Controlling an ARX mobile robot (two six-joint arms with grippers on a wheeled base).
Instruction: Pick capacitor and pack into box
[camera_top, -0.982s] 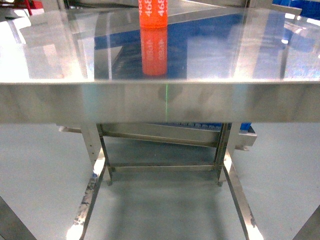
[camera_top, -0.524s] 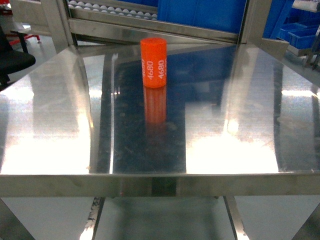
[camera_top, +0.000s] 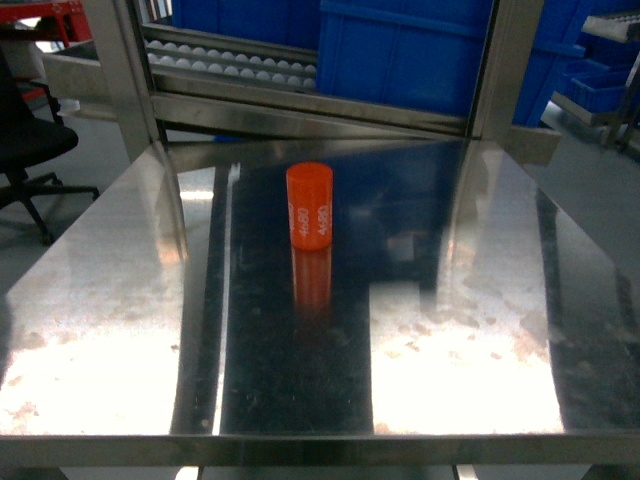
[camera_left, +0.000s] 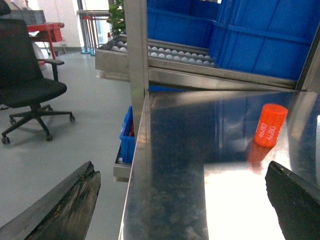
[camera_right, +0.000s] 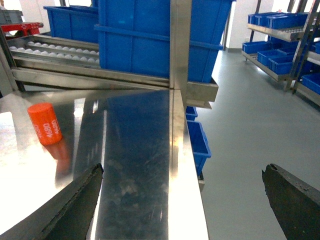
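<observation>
The capacitor (camera_top: 310, 205) is an orange cylinder marked 4680, standing upright on the far middle of a steel table (camera_top: 450, 300). The left wrist view has the capacitor (camera_left: 270, 125) at the right, well ahead of my left gripper (camera_left: 181, 167). That gripper is open and empty over the table's left edge. In the right wrist view the capacitor (camera_right: 45, 124) stands at the far left. My right gripper (camera_right: 183, 169) is open and empty above the table's right edge. Neither gripper shows in the head view. The box is out of view.
Behind the table a roller conveyor (camera_top: 230, 65) carries big blue bins (camera_top: 400, 50) between two steel uprights (camera_top: 125, 70). A black office chair (camera_left: 30, 85) stands on the floor to the left. Shelves of blue bins (camera_right: 280, 45) line the right, and a small blue bin (camera_right: 197, 142) sits low beside the table.
The head view has risen from the table's front edge to looking down on the tabletop. The capacitor keeps its place on the table.
</observation>
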